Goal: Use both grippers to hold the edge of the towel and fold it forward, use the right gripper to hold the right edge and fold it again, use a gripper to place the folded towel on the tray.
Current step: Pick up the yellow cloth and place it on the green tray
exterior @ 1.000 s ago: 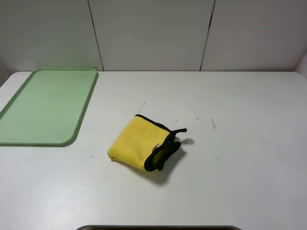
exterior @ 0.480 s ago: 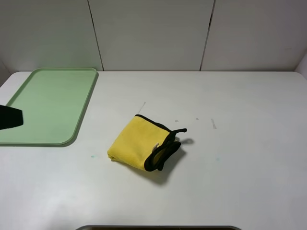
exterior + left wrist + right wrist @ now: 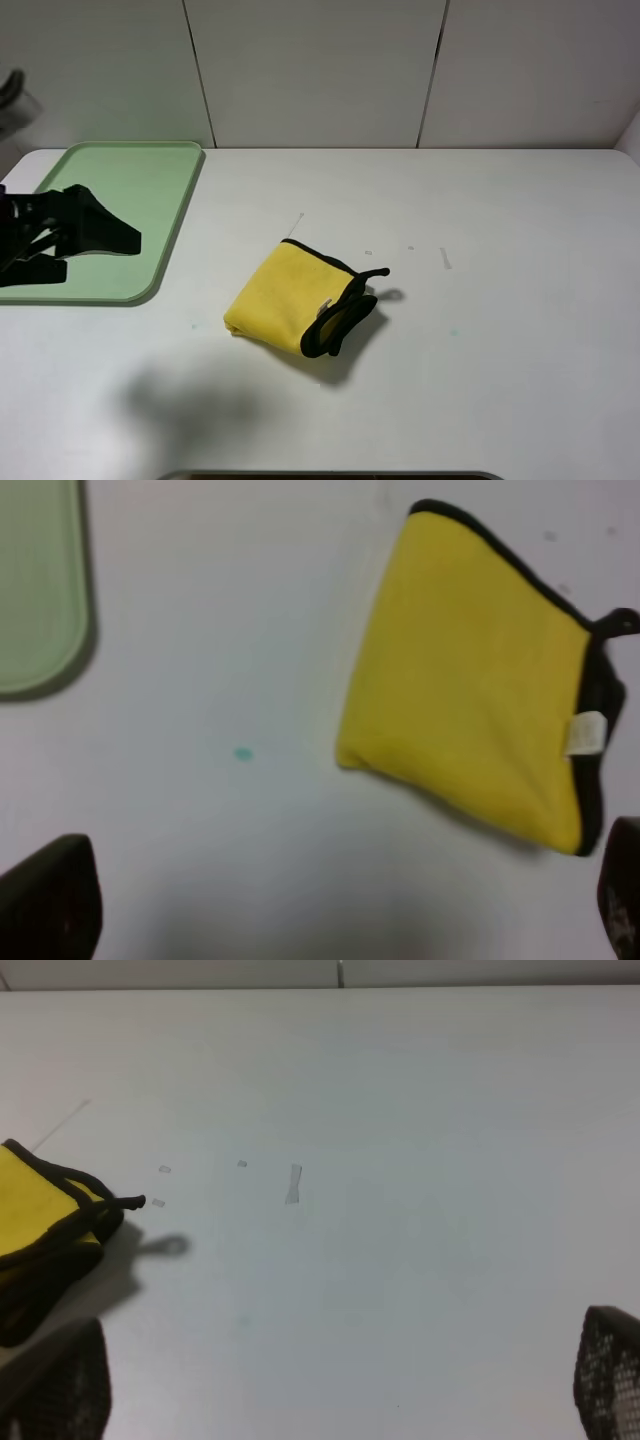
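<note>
The yellow towel (image 3: 290,295) lies folded on the white table near the middle, its black trim (image 3: 340,318) stacked along its right side and a small loop (image 3: 375,272) sticking out. The pale-green tray (image 3: 110,190) sits at the far left. My left gripper (image 3: 98,256) hovers open over the tray's near right part, well left of the towel and holding nothing. In the left wrist view the towel (image 3: 470,680) and the tray's corner (image 3: 40,590) show beyond the open left gripper (image 3: 335,905). The right gripper (image 3: 335,1385) is open and empty, with the towel (image 3: 35,1215) off to its side. It does not appear in the exterior view.
Grey wall panels (image 3: 320,70) stand behind the table's far edge. A few small scuffs (image 3: 445,258) mark the table right of the towel. The left arm's shadow (image 3: 190,405) falls on the table near the front edge.
The left arm has come in from the left edge and moved right over the tray. Its shadow now lies on the table. The towel has not moved.
</note>
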Robot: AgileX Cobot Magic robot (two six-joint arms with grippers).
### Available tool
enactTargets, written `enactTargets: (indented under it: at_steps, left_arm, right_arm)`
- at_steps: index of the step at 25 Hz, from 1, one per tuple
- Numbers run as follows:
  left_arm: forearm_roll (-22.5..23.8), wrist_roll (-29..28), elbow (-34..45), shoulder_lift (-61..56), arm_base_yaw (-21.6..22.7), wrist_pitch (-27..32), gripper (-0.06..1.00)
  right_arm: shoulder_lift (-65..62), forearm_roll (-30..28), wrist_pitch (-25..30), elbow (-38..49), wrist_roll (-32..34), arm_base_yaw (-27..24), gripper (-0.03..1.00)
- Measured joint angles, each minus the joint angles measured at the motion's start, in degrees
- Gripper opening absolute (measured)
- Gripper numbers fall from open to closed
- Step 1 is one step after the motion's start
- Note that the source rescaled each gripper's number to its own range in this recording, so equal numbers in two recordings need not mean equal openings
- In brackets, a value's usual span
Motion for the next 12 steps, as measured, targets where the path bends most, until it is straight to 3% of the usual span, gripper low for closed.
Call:
enactTargets:
  at_steps: [6,12]
  left_arm:
    - [-3.8,5.1,-0.8,11.0,-3.4,-5.4,1.0]
    - [-4.6,6.2,-4.9,21.6,-8.2,-8.9,1.0]
  right_arm:
    - [0.0,0.0,0.0,0.0,0.0,0.0,1.0]
    - [0.0,0.0,0.0,0.0,0.0,0.0,1.0]
